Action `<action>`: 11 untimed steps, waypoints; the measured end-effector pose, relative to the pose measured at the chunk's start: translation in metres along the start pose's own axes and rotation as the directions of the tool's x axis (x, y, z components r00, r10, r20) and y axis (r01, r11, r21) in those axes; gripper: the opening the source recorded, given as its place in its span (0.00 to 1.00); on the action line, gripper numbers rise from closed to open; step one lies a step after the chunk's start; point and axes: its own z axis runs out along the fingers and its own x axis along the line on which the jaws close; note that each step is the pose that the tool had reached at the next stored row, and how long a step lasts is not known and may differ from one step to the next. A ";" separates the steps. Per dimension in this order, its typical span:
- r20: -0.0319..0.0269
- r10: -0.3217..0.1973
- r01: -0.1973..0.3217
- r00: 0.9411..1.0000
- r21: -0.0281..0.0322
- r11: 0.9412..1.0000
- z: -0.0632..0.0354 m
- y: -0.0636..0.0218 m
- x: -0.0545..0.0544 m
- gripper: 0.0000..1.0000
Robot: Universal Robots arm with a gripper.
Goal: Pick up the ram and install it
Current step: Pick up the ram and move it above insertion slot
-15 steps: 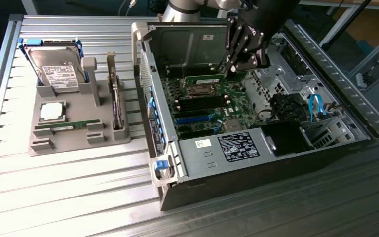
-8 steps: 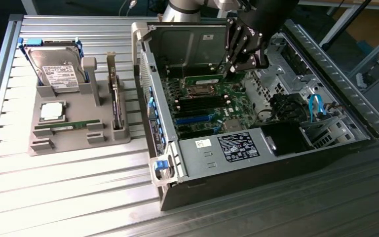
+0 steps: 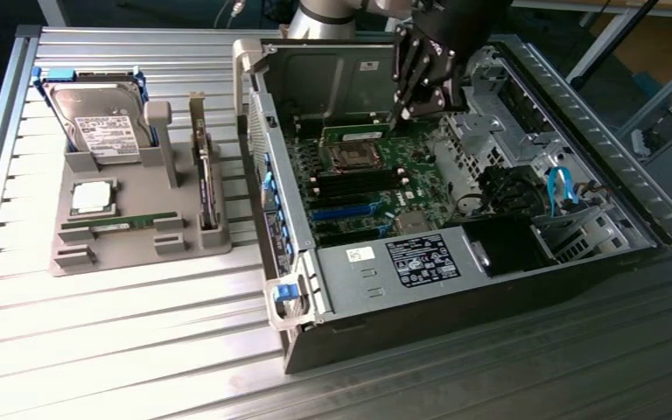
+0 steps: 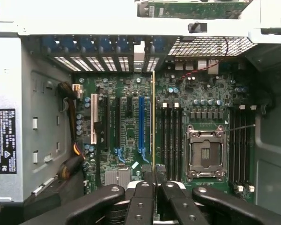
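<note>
Pinching one ram [image 4: 153, 117] edge-on, the gripper [image 4: 153, 169] is holding its jaws nearly closed above the motherboard [image 4: 131, 136], just beside four memory slots [image 4: 172, 136]. One other stick [image 3: 120, 223] is lying in the grey tray [image 3: 126, 251] at nine o'clock of the case [image 3: 430, 324]. The arm [image 3: 325, 17] is leaning in from the exterior view's twelve o'clock.

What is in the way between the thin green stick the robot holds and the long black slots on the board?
Nothing that I can see. The black gripper is shut on the thin green ram stick, held edge-on over the green motherboard, and the long black slots next to the silver processor socket look bare.
</note>
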 end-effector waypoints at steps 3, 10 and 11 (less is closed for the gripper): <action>0.000 0.000 0.000 1.000 0.000 1.000 0.0012 -0.0001 -0.007 0.12; 0.000 0.000 0.000 1.000 0.000 1.000 0.0028 -0.0003 -0.016 0.12; 0.000 0.000 0.000 1.000 0.000 1.000 0.0028 -0.0002 -0.017 0.12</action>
